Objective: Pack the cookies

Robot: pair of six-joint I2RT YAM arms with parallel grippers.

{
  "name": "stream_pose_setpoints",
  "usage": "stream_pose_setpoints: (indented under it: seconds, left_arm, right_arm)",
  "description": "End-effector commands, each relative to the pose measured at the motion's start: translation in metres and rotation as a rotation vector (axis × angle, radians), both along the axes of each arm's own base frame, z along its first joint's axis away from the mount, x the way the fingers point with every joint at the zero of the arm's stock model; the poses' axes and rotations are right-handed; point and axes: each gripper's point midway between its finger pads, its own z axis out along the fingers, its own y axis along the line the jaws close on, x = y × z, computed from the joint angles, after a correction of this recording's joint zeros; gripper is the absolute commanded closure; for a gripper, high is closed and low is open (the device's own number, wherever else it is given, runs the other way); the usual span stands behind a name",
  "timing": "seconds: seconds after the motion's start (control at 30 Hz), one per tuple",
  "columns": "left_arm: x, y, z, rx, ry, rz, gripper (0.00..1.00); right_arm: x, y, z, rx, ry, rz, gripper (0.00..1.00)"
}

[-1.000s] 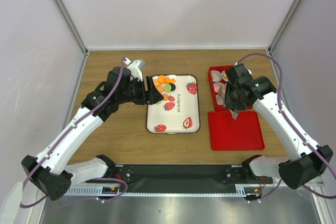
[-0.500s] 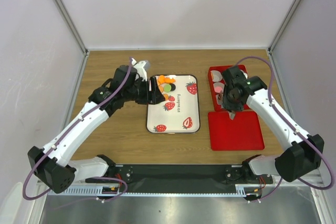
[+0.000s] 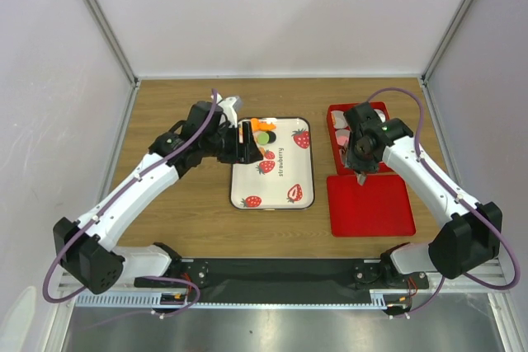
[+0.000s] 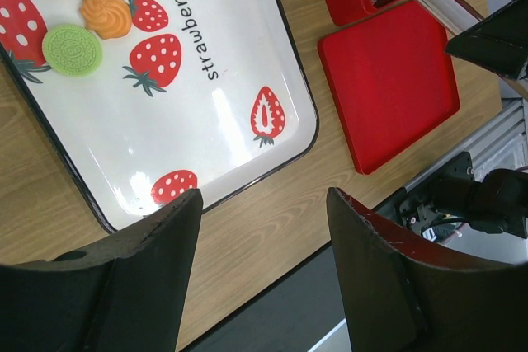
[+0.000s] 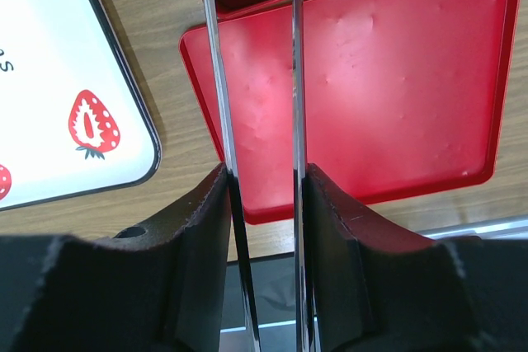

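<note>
The wooden bench (image 3: pixel 190 220) carries a white strawberry-printed tray (image 3: pixel 285 175), with a red plastic box (image 3: pixel 333 133) and a flat red lid (image 3: pixel 371 204) to its right. My left jaws hang spread wide over the tray's far left corner, with the small round orange, green and black cookies (image 4: pixel 73 49) just beyond them. My right jaws pinch thin metal tongs (image 5: pixel 295 80) above the lid's far edge. The cookies look light, stiff and crumbly, so I would grip one gently across its rim.

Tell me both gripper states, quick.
The left gripper is open, holding nothing.
The right gripper is closed on the tongs.
</note>
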Motion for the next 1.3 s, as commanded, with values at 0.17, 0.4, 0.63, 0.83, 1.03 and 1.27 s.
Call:
stream_pose_setpoints:
  seconds: [0.17, 0.4, 0.63, 0.83, 1.03, 1.27]
  left_arm:
    - [0.009, -0.010, 0.020, -0.030, -0.057, -0.034, 0.32]
    - [0.007, -0.010, 0.017, -0.033, -0.046, -0.037, 0.32]
    - [0.005, -0.009, 0.018, -0.036, -0.050, -0.037, 0.32]
    - [0.001, -0.006, 0.022, -0.039, -0.060, -0.039, 0.32]
    - [0.000, -0.003, 0.045, -0.048, -0.101, -0.031, 0.32]
    - [0.004, 0.008, 0.080, -0.071, -0.155, 0.019, 0.32]
  right_arm:
    - [0.005, -0.001, 0.012, 0.009, -0.038, 0.002, 0.59]
    - [0.000, -0.003, 0.020, 0.008, -0.040, 0.008, 0.54]
    - [-0.002, 0.000, 0.027, 0.035, -0.055, 0.008, 0.49]
    - [0.003, 0.003, 0.039, 0.056, -0.089, 0.006, 0.47]
    - [0.024, 0.029, 0.071, 0.124, -0.156, 0.050, 0.50]
    - [0.038, 0.119, 0.056, 0.146, -0.123, 0.247, 0.50]
